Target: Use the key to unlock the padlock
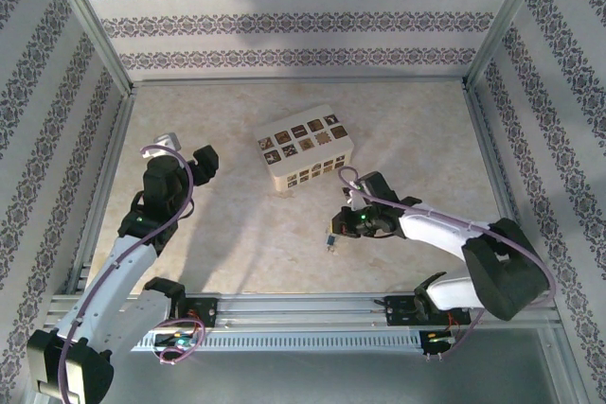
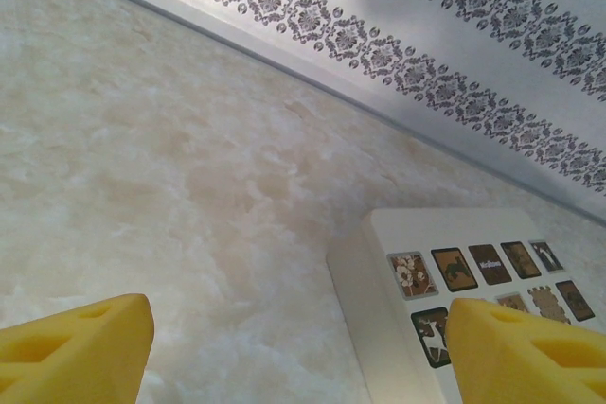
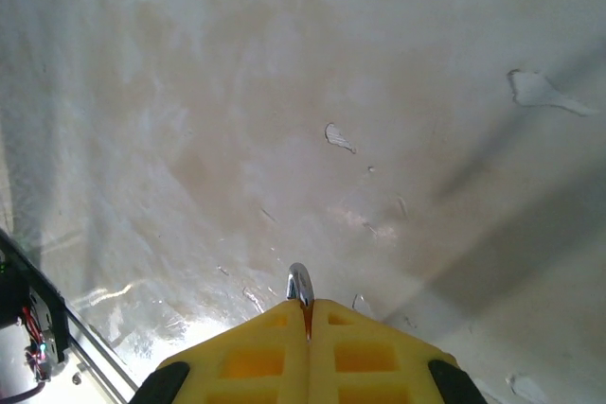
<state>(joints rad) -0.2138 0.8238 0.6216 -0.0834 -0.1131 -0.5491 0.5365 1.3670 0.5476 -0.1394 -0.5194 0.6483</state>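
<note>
1. View from above: padlock (image 1: 331,242), small, blue and silvery, is held in the right jaws. It is well apart from the left jaws. Cream box (image 1: 305,147) with dark tiles is sitting farther back, between the two arms.
2. Left wrist view: left jaws are standing wide apart and holding nothing. The yellow fingers (image 2: 85,342) are framing bare desk and a corner of the cream box.
3. Right wrist view: right jaws are pressing closed on a slim silvery tip, judged to be the padlock's shackle, which is poking out between them above the desk.
4. Progress: padlock appears to be in hand, held by the right arm. Lining up the key, inserting it, turning it and springing the shackle are all remaining.
</note>
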